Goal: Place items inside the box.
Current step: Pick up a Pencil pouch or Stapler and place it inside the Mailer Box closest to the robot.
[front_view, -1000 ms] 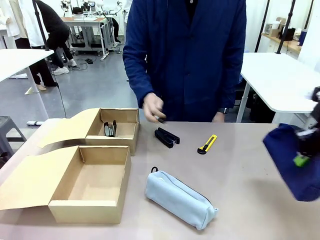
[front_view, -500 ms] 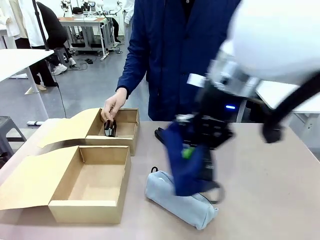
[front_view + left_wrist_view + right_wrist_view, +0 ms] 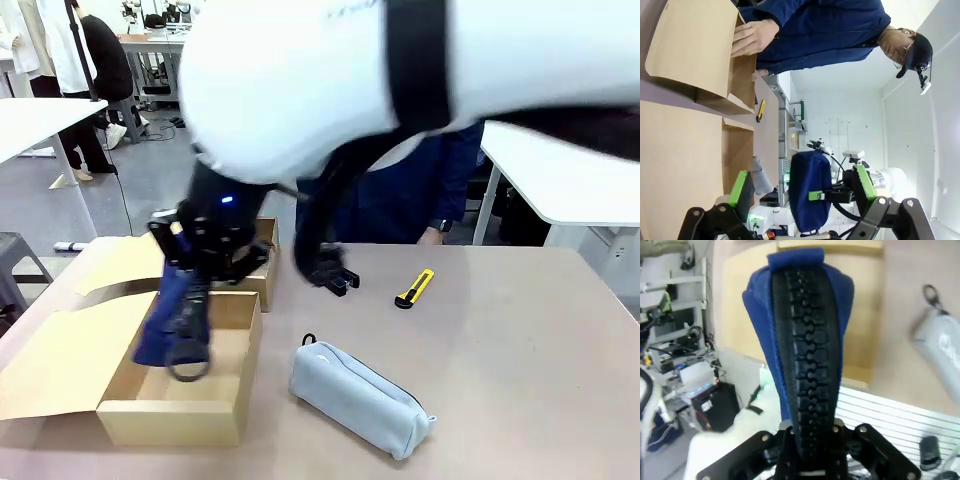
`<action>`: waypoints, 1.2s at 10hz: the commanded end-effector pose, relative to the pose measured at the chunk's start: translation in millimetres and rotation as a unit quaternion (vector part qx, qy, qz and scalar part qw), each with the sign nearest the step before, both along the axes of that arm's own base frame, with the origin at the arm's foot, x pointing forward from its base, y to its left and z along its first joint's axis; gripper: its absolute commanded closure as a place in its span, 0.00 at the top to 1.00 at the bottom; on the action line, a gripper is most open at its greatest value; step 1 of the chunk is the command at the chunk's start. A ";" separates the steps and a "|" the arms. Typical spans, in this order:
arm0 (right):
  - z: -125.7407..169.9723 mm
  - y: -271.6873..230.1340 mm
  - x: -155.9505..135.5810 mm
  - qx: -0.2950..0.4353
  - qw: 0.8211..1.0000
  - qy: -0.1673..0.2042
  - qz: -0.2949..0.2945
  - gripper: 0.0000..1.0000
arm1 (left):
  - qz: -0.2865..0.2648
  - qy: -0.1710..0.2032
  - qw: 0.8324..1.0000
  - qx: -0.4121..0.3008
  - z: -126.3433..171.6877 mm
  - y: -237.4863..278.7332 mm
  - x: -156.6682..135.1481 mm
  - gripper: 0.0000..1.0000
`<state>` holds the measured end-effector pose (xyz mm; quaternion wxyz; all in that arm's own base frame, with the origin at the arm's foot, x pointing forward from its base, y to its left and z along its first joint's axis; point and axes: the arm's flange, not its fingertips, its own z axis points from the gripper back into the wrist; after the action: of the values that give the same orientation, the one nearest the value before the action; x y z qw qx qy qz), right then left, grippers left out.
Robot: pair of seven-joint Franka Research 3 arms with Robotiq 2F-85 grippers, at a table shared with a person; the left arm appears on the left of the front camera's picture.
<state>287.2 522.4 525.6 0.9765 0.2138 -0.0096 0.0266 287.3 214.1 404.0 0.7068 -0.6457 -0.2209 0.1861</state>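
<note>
Navy pouch [image 3: 168, 322] hangs over near box [image 3: 170, 420] at table's left, right gripper [image 3: 212, 262] clamped on its top end. Black stapler [image 3: 333, 275] lies at 2 o'clock from that box, light grey-blue pouch [image 3: 360, 398] at 3 o'clock, utility knife [image 3: 413, 288] farther right. Left gripper [image 3: 801, 175] jaws spread wide.

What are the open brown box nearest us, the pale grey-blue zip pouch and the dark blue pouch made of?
The open brown box looks like matte cardboard: tan walls, folded flaps. The pale grey-blue zip pouch seems soft fabric, sagging and matte. The dark blue pouch looks like cloth, with a black toothed zip.
</note>
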 end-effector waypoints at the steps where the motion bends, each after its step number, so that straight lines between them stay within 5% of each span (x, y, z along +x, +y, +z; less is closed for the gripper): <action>1: -20.7 64.4 23.3 -0.027 0.999 0.008 -0.016 0.07 | -0.001 -0.013 1.000 -0.002 -0.1 -1.2 -1.1 1.00; 2: -34.7 61.0 24.1 -0.015 0.998 0.057 0.033 0.07 | -0.001 -0.013 1.000 -0.002 -0.1 -1.2 -1.1 1.00; 3: -24.6 12.9 18.5 0.005 0.993 0.066 0.099 0.07 | -0.001 -0.013 1.000 -0.002 -0.1 -1.2 -1.1 1.00; 4: -44.4 42.7 10.6 -0.012 1.000 0.023 0.007 0.07 | -0.001 -0.013 1.000 -0.002 -0.1 -1.2 -1.1 1.00; 6: -55.1 44.8 19.6 -0.006 0.998 0.044 0.041 0.07 | -0.001 -0.013 1.000 -0.002 -0.1 -1.2 -1.1 1.00; 7: -58.1 39.1 15.7 -0.022 1.000 0.001 0.002 0.07 | -0.001 -0.013 1.000 -0.002 -0.1 -1.2 -1.1 1.00; 8: -66.1 44.5 26.6 -0.031 0.999 -0.003 -0.024 0.07 | -0.001 -0.013 1.000 -0.002 -0.1 -1.2 -1.1 1.00; 12: -89.3 58.0 60.6 -0.054 0.998 0.025 -0.028 0.07 | -0.001 -0.013 1.000 -0.002 -0.1 -1.2 -1.1 1.00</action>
<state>345.5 564.2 432.5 0.9847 0.1726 0.0168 0.0162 287.2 214.2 404.1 0.7067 -0.6458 -0.2211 0.1860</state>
